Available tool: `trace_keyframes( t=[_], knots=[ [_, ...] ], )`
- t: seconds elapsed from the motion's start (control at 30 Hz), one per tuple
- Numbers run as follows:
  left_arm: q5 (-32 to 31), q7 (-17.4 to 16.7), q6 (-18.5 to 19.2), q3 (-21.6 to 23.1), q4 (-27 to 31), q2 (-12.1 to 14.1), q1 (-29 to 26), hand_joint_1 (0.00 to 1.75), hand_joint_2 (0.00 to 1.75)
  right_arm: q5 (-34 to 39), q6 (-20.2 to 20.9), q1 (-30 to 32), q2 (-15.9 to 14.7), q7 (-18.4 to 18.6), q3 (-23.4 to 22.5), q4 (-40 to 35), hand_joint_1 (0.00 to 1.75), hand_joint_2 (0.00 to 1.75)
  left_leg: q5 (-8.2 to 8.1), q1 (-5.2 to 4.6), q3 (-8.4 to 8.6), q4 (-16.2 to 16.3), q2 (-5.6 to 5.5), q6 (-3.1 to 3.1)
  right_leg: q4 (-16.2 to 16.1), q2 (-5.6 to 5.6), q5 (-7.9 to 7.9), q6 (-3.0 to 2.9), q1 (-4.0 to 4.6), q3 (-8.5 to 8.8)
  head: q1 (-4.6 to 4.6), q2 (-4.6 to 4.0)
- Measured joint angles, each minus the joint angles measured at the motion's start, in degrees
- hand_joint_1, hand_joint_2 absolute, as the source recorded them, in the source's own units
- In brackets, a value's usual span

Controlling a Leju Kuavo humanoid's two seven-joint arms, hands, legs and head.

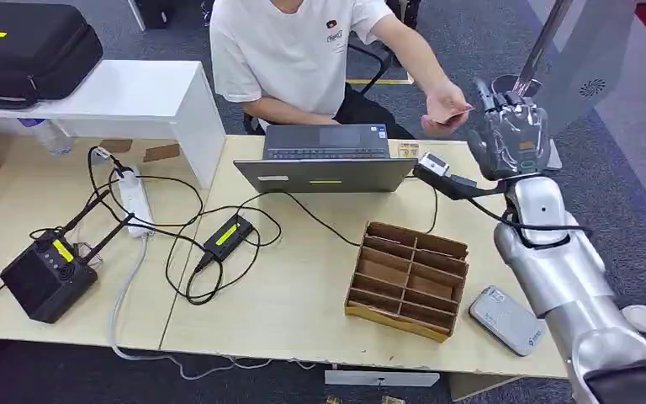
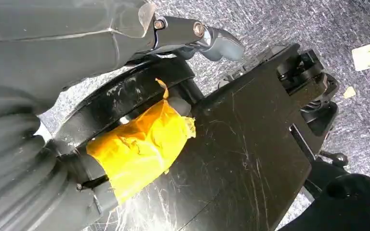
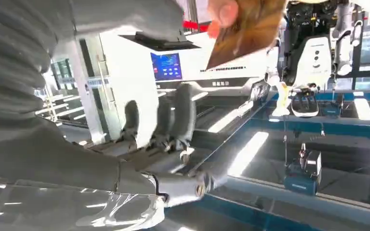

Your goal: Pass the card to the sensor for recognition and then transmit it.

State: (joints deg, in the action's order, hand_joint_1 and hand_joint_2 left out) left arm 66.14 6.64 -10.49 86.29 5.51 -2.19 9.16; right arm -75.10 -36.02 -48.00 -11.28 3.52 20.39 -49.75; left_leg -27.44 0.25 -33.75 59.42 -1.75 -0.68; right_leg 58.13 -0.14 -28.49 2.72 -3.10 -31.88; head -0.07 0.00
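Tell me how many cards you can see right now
1. The card is in the person's hand, held out beside the robot's raised right hand, past the laptop. The cardboard divider box looks empty, though its walls could hide a card.

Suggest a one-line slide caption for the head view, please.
A seated person's hand holds a card beside the robot's raised right hand.

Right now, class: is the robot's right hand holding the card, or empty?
Empty: the right hand is raised with fingers apart, while a person's hand holds the card.
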Motion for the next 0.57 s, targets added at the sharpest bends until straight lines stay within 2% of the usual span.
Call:
trace_keyframes(
  t=[0.57],
  knots=[
    [0.1,-0.2,-0.1,0.0,0.0,0.1,0.0,0.0,1.75,0.8,-0.2,0.2,-0.4,1.1,1.8,0.8,0.0,1.75,0.0,0.0,0.01,0.0,0.04,0.0,0.0,0.04,0.0,0.0,0.0,-0.04,0.0,0.0]
  ],
)
